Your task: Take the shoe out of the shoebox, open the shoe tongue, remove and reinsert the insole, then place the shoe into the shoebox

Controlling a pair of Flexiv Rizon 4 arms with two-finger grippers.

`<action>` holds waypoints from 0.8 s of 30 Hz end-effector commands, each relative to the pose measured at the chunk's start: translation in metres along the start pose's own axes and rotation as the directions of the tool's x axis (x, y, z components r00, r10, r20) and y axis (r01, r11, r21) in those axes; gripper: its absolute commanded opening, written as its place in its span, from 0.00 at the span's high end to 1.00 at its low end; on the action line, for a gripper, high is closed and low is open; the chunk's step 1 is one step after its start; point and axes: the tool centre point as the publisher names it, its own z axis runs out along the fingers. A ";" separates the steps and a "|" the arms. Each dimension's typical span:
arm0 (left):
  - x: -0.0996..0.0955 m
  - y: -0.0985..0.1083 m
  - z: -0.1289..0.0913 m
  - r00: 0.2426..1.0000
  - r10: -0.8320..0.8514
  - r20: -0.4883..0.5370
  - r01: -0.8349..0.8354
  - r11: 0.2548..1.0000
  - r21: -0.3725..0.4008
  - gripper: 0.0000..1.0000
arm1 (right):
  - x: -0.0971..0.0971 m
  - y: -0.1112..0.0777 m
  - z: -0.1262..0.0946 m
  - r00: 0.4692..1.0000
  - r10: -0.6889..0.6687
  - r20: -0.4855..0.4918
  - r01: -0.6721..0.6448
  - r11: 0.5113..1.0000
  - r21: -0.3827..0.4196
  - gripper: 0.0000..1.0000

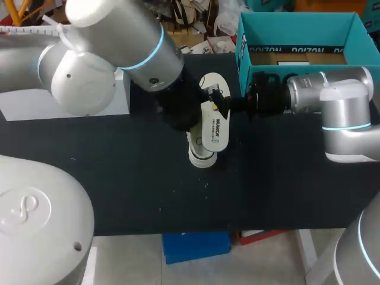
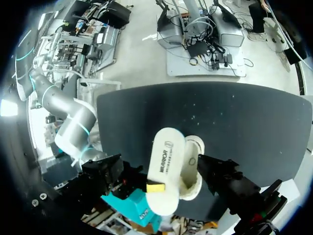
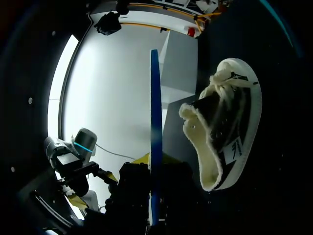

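White insole point(image 1: 215, 122), blue underneath, is pinched in the right gripper point(image 1: 224, 102) just above the black shoe point(image 1: 200, 155). The shoe sits on the dark surface point(image 1: 119, 178) near the teal shoebox point(image 1: 297, 27). The left gripper point(image 2: 210, 171), close against the shoe, is open and grasps nothing.

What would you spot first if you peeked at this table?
The white insole jumps out first: my right claw pinches it from both sides and holds it up close by the black shoe with the fluffy lining, in the middle of the dark table. At the table's far right corner sits the bright teal shoebox, open.
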 end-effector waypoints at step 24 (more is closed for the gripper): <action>-0.003 0.012 0.025 0.924 0.029 -0.381 -0.055 0.997 -0.057 0.00 | 0.000 0.001 0.000 1.000 0.001 0.003 -0.001 1.000 0.002 1.00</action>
